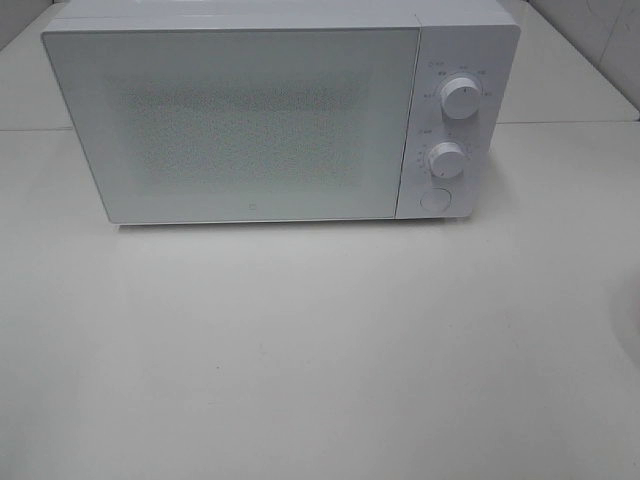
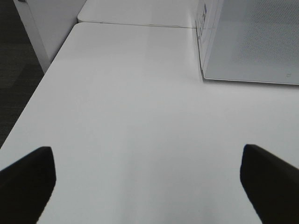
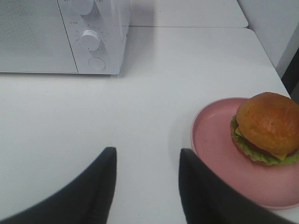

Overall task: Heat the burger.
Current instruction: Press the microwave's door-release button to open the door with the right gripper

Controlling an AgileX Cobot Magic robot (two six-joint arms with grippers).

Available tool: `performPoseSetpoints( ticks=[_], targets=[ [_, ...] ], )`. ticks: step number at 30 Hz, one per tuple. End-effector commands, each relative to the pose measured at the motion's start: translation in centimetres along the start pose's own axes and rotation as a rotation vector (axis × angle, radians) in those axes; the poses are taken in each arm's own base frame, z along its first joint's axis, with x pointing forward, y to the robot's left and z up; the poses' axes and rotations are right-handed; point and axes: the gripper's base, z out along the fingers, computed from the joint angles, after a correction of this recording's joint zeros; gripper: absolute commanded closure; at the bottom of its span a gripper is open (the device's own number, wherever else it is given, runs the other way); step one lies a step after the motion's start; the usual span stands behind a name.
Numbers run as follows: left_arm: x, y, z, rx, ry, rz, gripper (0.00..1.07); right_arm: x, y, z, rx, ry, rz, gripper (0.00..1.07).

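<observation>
- pinching the plate [image 3: 212, 140] rim unevenly could tip the burger [image 3: 270, 122] off.
- microwave [image 1: 240, 125] door shut: nowhere to set it yet.
- left fingers [image 2: 25, 179] wide apart, right fingers [image 3: 100, 184] half-spread, both empty.

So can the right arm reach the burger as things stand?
Probably yes. The burger sits uncovered on the pink plate, close beside the right gripper, whose jaws stand apart and empty; only the plate's rim lies between them.

**Both grippers parted, nothing gripped**

The left gripper [image 2: 145, 161] is held out in front of the microwave [image 2: 252, 42], off its door side, jaws spread wide. The right gripper [image 3: 147, 161] is held off its knob side, jaws less widely parted.
</observation>
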Motion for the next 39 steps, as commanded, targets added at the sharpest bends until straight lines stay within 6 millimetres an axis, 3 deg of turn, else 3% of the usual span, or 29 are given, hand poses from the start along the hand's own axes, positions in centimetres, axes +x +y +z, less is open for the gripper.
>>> performPoseSetpoints(
  ticks=[1, 19, 25, 30, 31, 34, 36, 39],
  targets=[
    [0.1, 0.0, -0.2, -0.007, -0.022, -0.001, 0.01, 0.2, 0.0, -0.3, 0.004, -0.037, -0.011, 0.65],
    [0.1, 0.0, -0.2, -0.007, -0.022, -0.001, 0.01, 0.0, 0.0, -0.3, 0.004, -0.035, -0.011, 0.65],
    [0.1, 0.0, -0.2, -0.007, -0.022, -0.001, 0.01, -2.5, 0.0, 0.3, 0.005, -0.103, -0.011, 0.65],
    [0.1, 0.0, -0.2, -0.007, -0.022, -0.001, 0.01, -6.3, -0.2, 1.7, 0.022, -0.338, -0.024, 0.65],
    [0.1, 0.0, -0.2, -0.007, -0.022, -0.001, 0.01, -6.3, -0.2, 1.7, 0.022, -0.338, -0.024, 0.65],
    [0.1, 0.0, -0.2, -0.007, -0.022, -0.001, 0.01, -7.8, -0.3, 3.1, 0.036, -0.435, -0.045, 0.65],
    [0.1, 0.0, -0.2, -0.007, -0.022, -0.001, 0.01, -9.1, -0.2, 5.4, 0.036, -0.540, -0.065, 0.65],
    [0.1, 0.0, -0.2, -0.007, -0.022, -0.001, 0.01, -9.3, -0.2, 6.2, 0.034, -0.554, -0.066, 0.65]
  ],
)
